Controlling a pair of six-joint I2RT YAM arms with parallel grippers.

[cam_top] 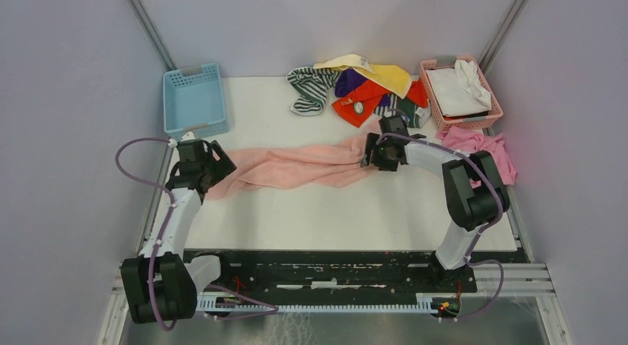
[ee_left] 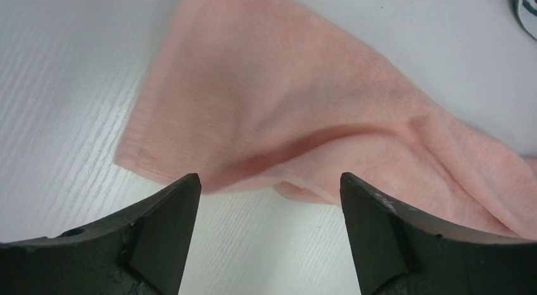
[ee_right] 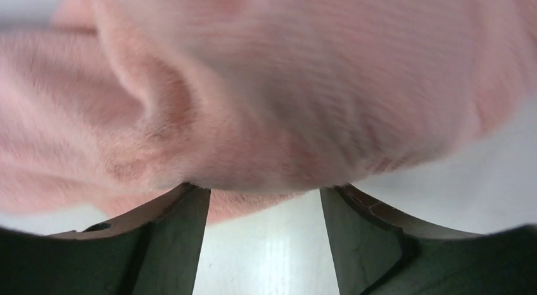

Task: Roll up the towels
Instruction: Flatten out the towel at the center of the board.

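In frame centre, pink towel lies stretched left to right on table, creased. At its left end, left gripper, jaws apart, grasping nothing. At right end, right gripper, jaws spread, also empty. Other towels heaped at upper centre.

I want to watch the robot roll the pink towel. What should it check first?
1. Pink towel lies on the table: ok.
2. Towel spread flat: not ok, it is bunched into a long wrinkly strip.
3. Left gripper open, nothing between its fingers: ok.
4. Right gripper open: ok.
5. Pile of other towels clear of the pink one: cannot tell, the right gripper hides that spot.
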